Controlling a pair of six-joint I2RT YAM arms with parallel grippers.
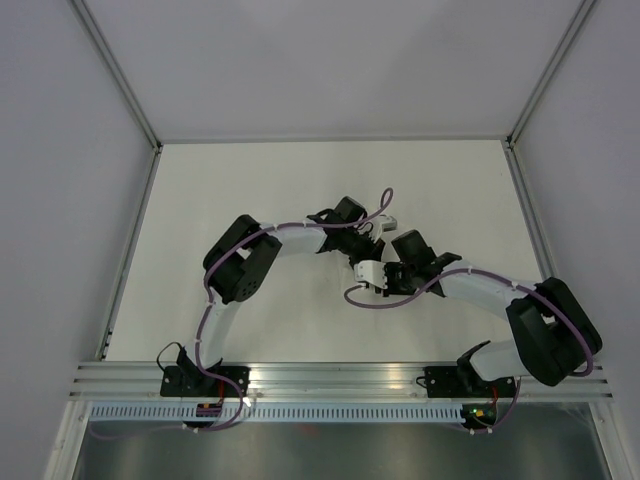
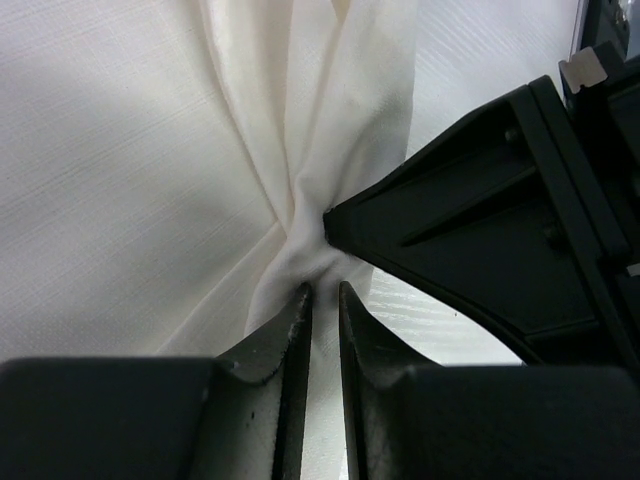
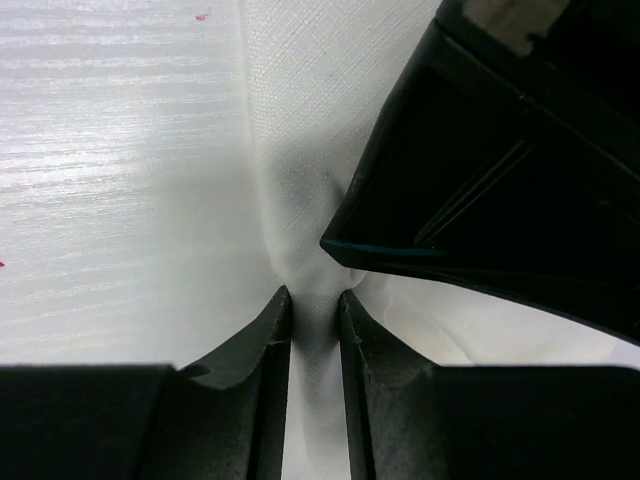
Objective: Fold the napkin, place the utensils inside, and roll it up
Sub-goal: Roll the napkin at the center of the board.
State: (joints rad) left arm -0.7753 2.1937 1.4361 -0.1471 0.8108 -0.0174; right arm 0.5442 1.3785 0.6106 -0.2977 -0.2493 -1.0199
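— What's crowding you?
— My right pincer (image 3: 313, 300), just beside my left pincer (image 2: 322, 295) over the white desk (image 1: 250, 180).
— Gripping?
— Both pinch the thin white cloth napkin (image 2: 300, 120) (bunched), elbows bent inward.

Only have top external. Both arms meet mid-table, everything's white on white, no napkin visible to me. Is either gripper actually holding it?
Observer: Yes. The left wrist view shows the left gripper with its black fingers almost closed on a bunched fold of the thin white cloth napkin.
Operator: And the right one?
Observer: Same. In its own wrist view the right gripper pinches a gathered crease of the cloth, and the cloth runs down between its fingers.
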